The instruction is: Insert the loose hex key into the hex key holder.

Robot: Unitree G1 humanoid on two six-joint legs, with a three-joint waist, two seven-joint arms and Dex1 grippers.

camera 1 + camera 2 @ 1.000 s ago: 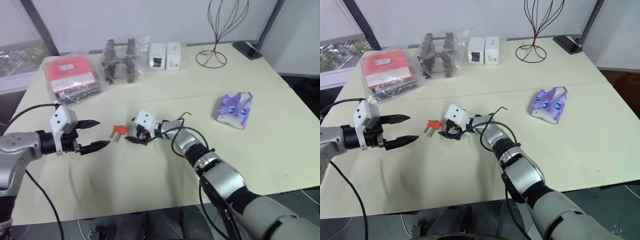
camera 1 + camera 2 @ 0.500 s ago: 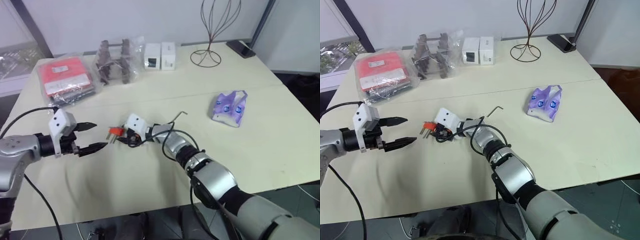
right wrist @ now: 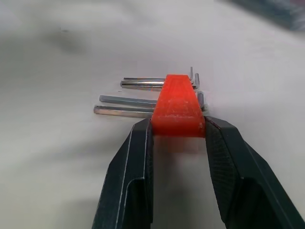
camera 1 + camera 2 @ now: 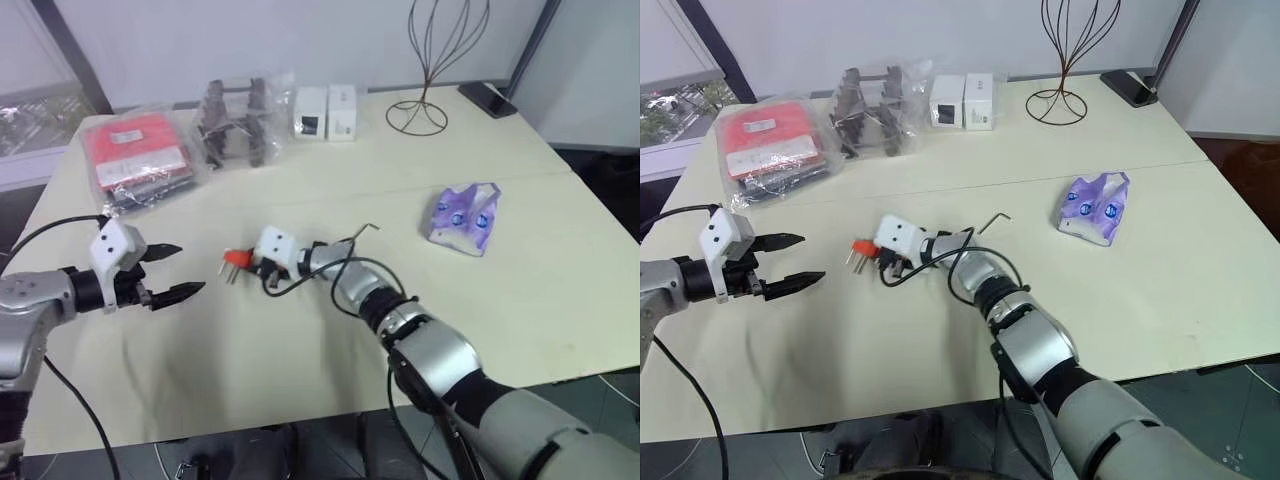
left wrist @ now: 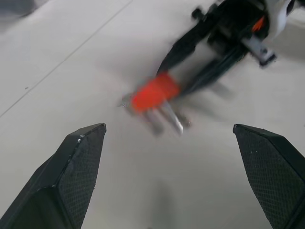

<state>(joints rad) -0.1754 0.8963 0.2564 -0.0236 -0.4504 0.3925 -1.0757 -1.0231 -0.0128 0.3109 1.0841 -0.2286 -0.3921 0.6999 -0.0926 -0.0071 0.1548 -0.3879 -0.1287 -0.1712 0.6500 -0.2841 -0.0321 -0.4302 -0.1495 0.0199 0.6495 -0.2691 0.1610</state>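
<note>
Cream table (image 4: 300,400) fills most of the scene, with wide bare room along its near edge and across its right side. Along the far edge, from left to right, sit a flat red packet (image 4: 140,150), a clear bag of dark parts (image 4: 235,120), two white boxes (image 4: 325,112) and a wire stand (image 4: 430,60), with a dark phone (image 4: 486,98) at the far right corner. A purple bag (image 4: 466,216) lies on the right, well apart from the work.

Near the table's middle the right gripper (image 3: 176,131) pinches the holder (image 3: 177,106) by its near end, one black finger on each side, the grey keys sticking out beyond it toward the left. The loose key (image 4: 362,233) lies on the table just right of that gripper, behind the right arm.

Left gripper (image 4: 172,270) hovers at the left, its fingers spread wide and holding nothing, pointing right at the holder across a short bare gap. Nothing lies between them.
</note>
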